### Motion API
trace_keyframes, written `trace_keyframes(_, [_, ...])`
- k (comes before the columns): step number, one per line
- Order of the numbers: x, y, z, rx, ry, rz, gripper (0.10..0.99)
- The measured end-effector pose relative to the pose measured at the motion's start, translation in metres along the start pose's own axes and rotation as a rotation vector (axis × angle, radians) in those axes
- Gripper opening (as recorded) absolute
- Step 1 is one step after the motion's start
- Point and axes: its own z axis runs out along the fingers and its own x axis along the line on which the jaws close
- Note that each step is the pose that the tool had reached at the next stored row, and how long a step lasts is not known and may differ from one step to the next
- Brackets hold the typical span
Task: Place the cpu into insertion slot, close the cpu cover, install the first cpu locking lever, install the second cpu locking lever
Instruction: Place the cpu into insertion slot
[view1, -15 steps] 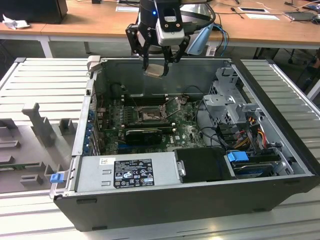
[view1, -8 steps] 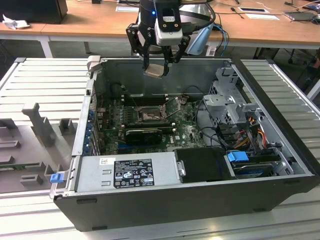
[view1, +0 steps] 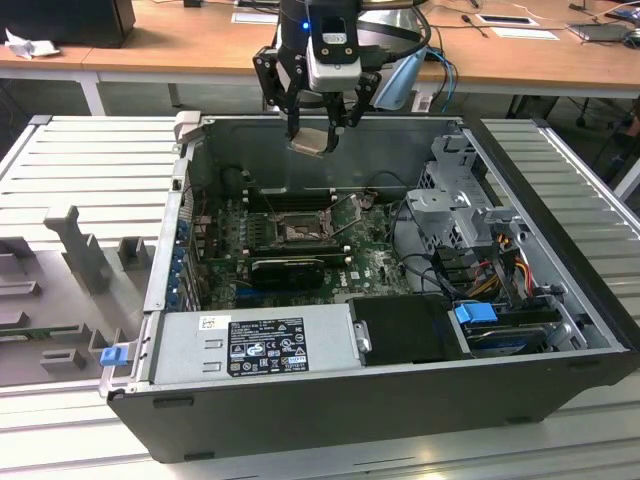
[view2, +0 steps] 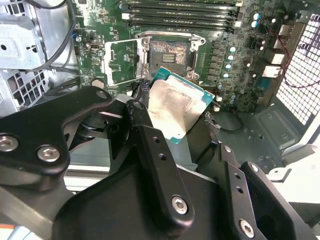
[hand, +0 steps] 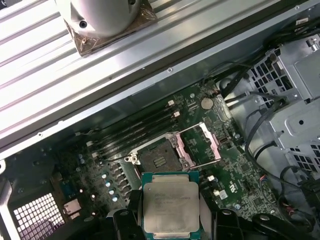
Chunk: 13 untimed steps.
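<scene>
The claw (view1: 317, 134) is clamped on the cpu (view1: 309, 142), holding it by its edges high over the open computer case (view1: 330, 400). On the motherboard (hand: 240, 185) below, the insertion slot (hand: 159, 161) lies uncovered, with the cpu cover (hand: 208, 144) swung open beside it.

"Where does the arm (view1: 297, 22) stand?"

"Over the open case (view1: 400, 400), by the wall farthest from the exterior camera. Its wrist (view1: 333, 55) points straight down and the gripper (view1: 313, 136) hangs just inside that wall's top edge."

"And the grip?"

"Two black fingers (view2: 150, 145) are closed on the cpu (view2: 177, 110), pinching opposite edges. It sits tilted between them, held in the air over the case's floor."
</scene>
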Motion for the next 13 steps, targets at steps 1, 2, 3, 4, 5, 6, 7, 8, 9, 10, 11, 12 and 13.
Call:
trace_keyframes(1, [0.0000, 0.0000, 0.0000, 0.000, -0.0004, 0.004, 0.541])
trace_keyframes(2, [0.0000, 0.0000, 0.0000, 0.000, -0.0008, 0.009, 0.541])
trace_keyframes(3, [0.0000, 0.0000, 0.0000, 0.000, -0.0011, 0.012, 0.541])
trace_keyframes(4, [0.0000, 0.0000, 0.0000, 0.000, -0.0015, 0.017, 0.541])
trace_keyframes(5, [0.0000, 0.0000, 0.0000, 0.000, -0.0018, 0.021, 0.541])
trace_keyframes(6, [0.0000, 0.0000, 0.0000, 0.000, -0.0021, 0.025, 0.541])
trace_keyframes(7, [0.0000, 0.0000, 0.0000, -0.001, -0.0025, 0.029, 0.541])
trace_keyframes(8, [0.0000, 0.0000, 0.0000, -0.001, -0.0031, 0.035, 0.541])
trace_keyframes(9, [0.0000, 0.0000, 0.0000, -0.001, -0.0036, 0.041, 0.541])
trace_keyframes(10, [0.0000, 0.0000, 0.0000, -0.001, -0.0039, 0.044, 0.541])
trace_keyframes(11, [0.0000, 0.0000, 0.0000, -0.001, -0.0041, 0.047, 0.541])
trace_keyframes(12, [0.0000, 0.0000, 0.0000, -0.001, -0.0045, 0.052, 0.541])
trace_keyframes(13, [0.0000, 0.0000, 0.0000, -0.001, -0.0049, 0.057, 0.541])
